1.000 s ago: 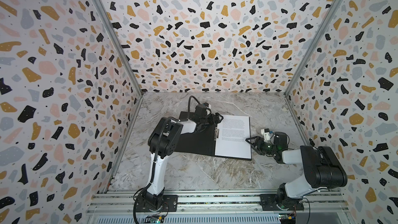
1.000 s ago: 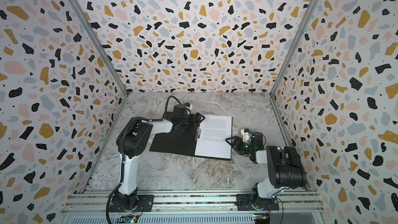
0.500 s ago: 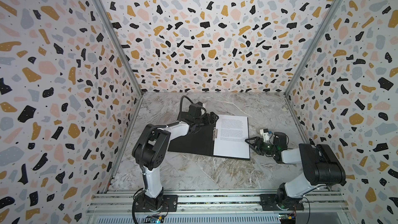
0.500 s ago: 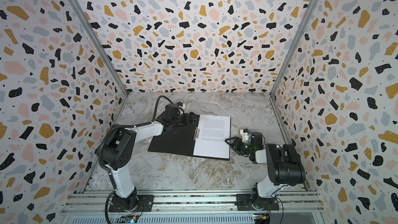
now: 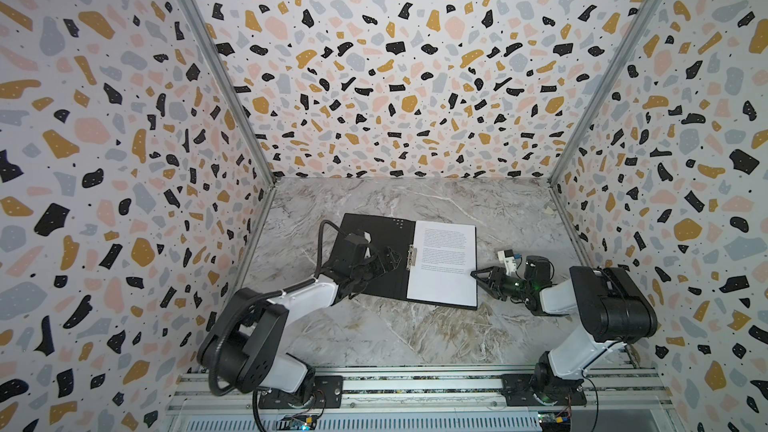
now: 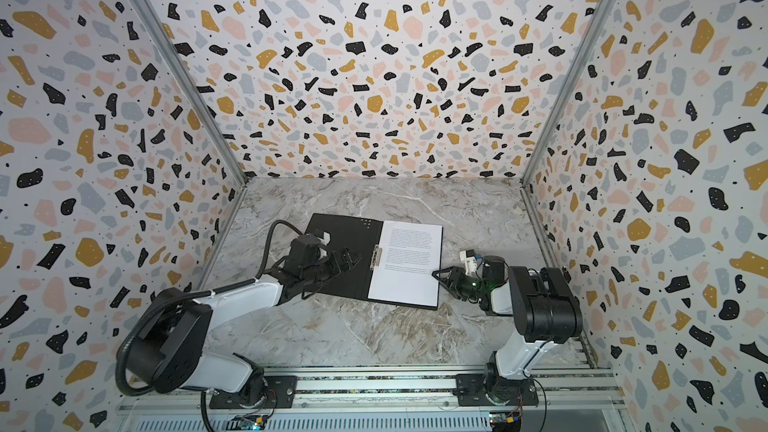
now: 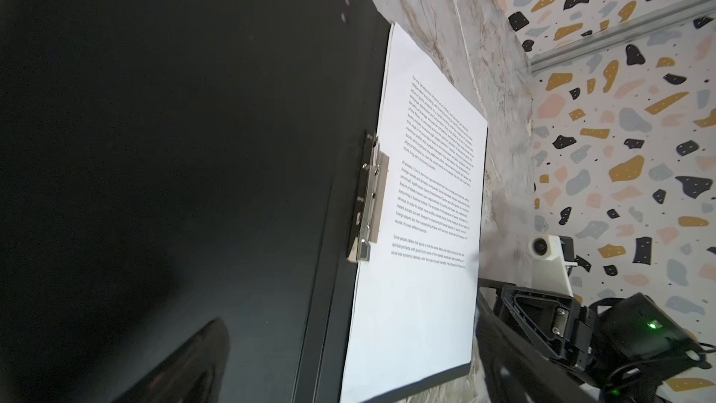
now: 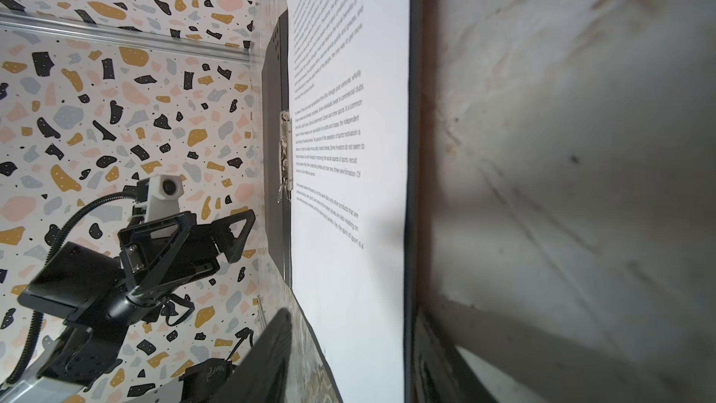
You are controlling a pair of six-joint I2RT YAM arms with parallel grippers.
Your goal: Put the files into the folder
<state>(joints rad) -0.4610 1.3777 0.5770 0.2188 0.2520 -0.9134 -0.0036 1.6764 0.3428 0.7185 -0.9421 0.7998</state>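
Right gripper (image 5: pixel 474 274) part-open astride folder (image 5: pixel 374 234) edge, nothing clamped; left gripper (image 5: pixel 388 259) wide, empty; text sheet (image 5: pixel 442 284) laid inside; closing judged next, firm pinch needed.

three walls (image 5: pixel 395 56) in terrazzo print: black, ochre, pink, grey chips on white. aluminium corner posts (image 5: pixel 218 68) run up both back corners. desk (image 5: pixel 415 326) has grey veined marble look, brownish patch toward front. aluminium rail (image 5: pixel 415 384) along front edge. light even, shadows soft.
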